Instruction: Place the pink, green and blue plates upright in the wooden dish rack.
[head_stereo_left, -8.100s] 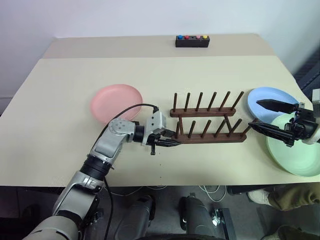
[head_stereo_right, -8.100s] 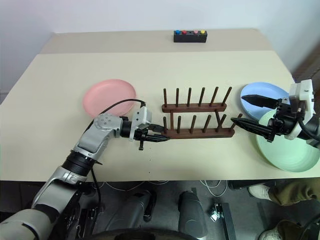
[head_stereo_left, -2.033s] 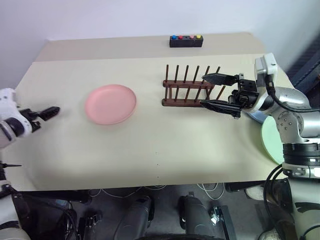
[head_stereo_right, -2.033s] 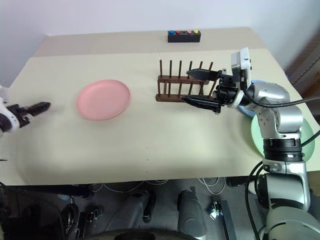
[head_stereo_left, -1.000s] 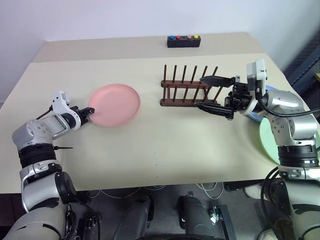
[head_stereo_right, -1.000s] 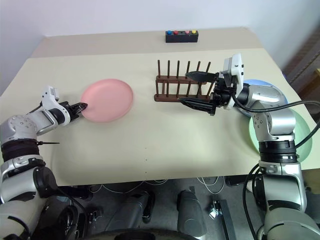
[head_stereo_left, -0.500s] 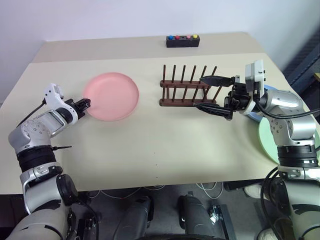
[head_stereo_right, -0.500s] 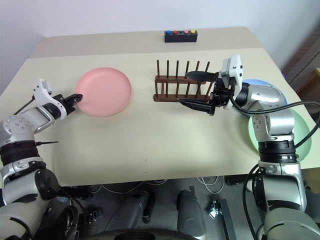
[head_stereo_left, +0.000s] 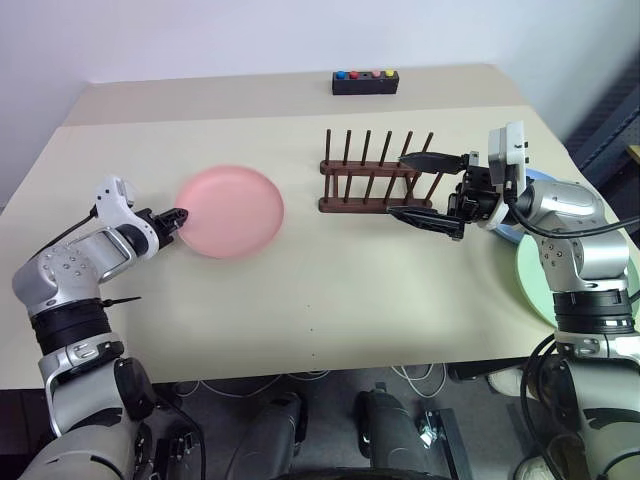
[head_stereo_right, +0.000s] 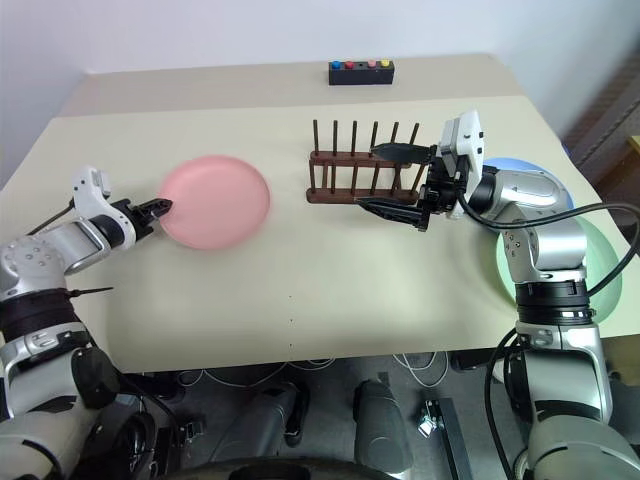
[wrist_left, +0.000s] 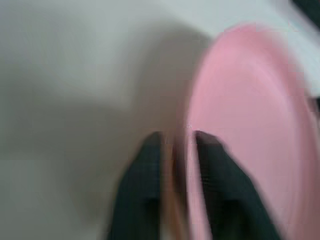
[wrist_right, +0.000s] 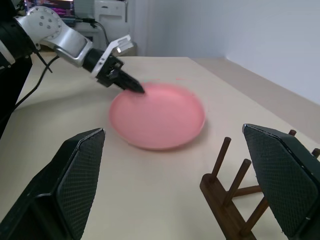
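The left gripper (head_stereo_left: 178, 216) has its fingers astride the near rim of the pink plate (head_stereo_left: 232, 211), which is raised and tilted off the table (head_stereo_left: 300, 290) well left of the wooden dish rack (head_stereo_left: 375, 185); whether they pinch it I cannot tell. Such a shallow edge-hold risks the plate slipping or pivoting when lifted further. The right gripper (head_stereo_left: 425, 188) waits wide open beside the rack, near the blue plate (head_stereo_right: 520, 170) and green plate (head_stereo_right: 505, 262), and could knock the pegs.
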